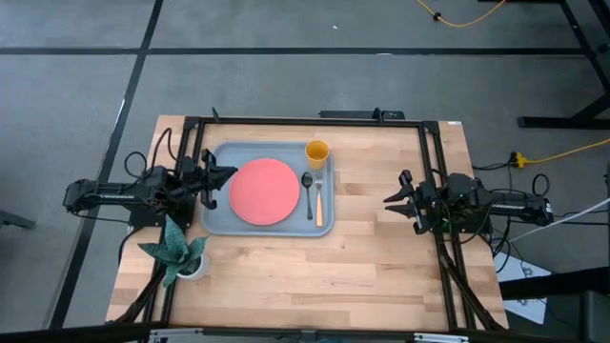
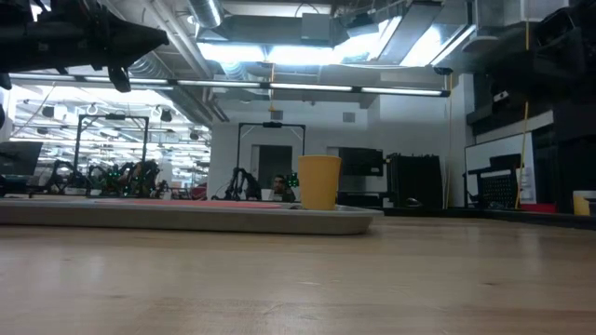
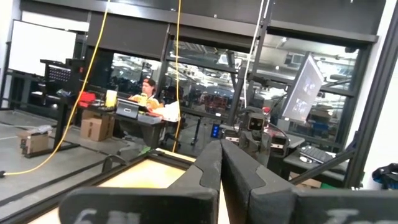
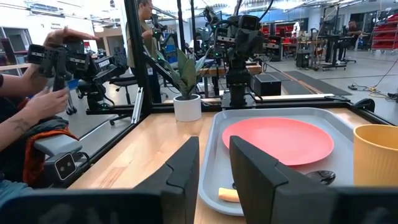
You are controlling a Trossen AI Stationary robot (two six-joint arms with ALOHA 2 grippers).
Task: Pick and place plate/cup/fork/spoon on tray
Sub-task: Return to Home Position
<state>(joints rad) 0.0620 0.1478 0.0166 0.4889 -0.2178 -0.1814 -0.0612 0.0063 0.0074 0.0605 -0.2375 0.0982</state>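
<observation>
The grey-blue tray (image 1: 214,217) lies at the table's far left. On it lie the coral plate (image 1: 263,191), the yellow cup (image 1: 316,151) standing upright at its far right corner, the dark spoon (image 1: 308,191) and the orange-handled fork (image 1: 319,202) side by side right of the plate. All show in the right wrist view: the plate (image 4: 277,140), the cup (image 4: 376,155), the spoon's bowl (image 4: 320,177) and the fork's handle end (image 4: 227,195). My left gripper (image 1: 227,174) is shut and empty, raised over the tray's left rim. My right gripper (image 1: 389,200) is open and empty, right of the tray.
A potted plant (image 1: 176,252) stands at the table's near left corner, beside the tray. A black frame (image 1: 429,171) runs around the table's edges. A person's hands (image 4: 43,93) hold a device beyond the table's near edge. Bare wood lies at the middle and near side.
</observation>
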